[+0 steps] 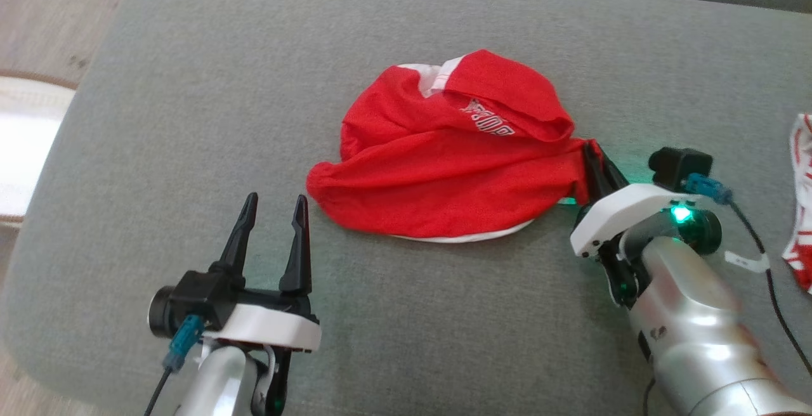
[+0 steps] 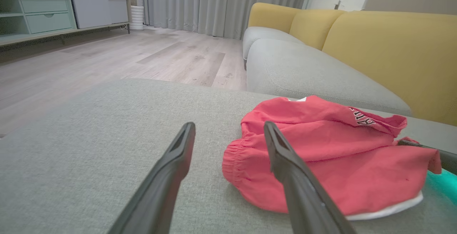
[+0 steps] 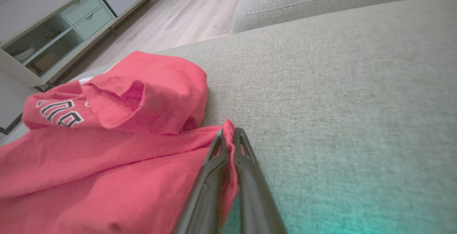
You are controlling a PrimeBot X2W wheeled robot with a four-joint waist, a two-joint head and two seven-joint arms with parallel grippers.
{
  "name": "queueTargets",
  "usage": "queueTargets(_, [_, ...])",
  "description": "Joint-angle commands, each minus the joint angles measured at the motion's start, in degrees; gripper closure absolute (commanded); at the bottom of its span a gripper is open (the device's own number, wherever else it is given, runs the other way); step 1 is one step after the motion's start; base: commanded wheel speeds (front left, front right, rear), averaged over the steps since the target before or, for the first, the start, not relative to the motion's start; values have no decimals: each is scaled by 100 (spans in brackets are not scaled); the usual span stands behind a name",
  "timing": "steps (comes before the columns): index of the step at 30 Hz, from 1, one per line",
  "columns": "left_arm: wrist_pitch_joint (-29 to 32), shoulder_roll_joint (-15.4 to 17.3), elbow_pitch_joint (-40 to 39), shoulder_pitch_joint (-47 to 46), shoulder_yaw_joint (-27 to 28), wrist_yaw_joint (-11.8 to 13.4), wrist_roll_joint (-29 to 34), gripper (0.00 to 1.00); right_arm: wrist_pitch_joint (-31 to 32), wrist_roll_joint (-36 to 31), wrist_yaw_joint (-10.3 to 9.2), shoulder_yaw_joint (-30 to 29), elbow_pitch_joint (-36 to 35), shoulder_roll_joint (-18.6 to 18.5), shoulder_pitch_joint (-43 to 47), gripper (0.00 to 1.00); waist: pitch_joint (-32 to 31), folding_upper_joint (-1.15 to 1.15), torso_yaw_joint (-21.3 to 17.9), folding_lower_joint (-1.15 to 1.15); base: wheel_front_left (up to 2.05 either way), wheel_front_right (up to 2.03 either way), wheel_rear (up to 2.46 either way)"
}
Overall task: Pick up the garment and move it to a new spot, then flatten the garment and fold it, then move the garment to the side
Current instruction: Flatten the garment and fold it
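A crumpled red garment (image 1: 444, 162) with white trim and lettering lies in the middle of the grey cushion (image 1: 254, 86). My right gripper (image 1: 593, 153) is at the garment's right edge, shut on a fold of the red cloth; the right wrist view shows the garment (image 3: 107, 148) pinched between the closed right gripper (image 3: 229, 134). My left gripper (image 1: 274, 208) stands open just left of the garment's lower left corner, with nothing between its fingers. In the left wrist view the garment (image 2: 321, 155) lies past the right finger of the open left gripper (image 2: 228, 127).
Another red and white cloth (image 1: 800, 200) lies at the cushion's right edge. A sofa with yellow backrests (image 2: 375, 45) stands beyond the cushion. Wooden floor (image 2: 142, 52) and a low cabinet (image 2: 53, 13) lie to the far left.
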Motion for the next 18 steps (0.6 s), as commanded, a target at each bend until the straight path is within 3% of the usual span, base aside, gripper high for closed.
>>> queueTargets(1, [-55, 22, -151, -154, 226, 24, 7, 0, -154, -158, 42, 188, -93, 107, -159, 100, -47, 0, -83, 0, 0, 0, 0])
queueTargets(8, [-55, 22, -175, -144, 280, 3, 67, 0, -445, -630, 42, 282, -532, 45, -311, 100, -224, 0, -341, 0, 0, 0, 0])
queueTargets(18, [-55, 22, -232, -15, 286, 9, 67, 0, -464, -1554, 42, -8, -2255, -292, 139, 100, -430, 0, -403, 0, 0, 0, 0])
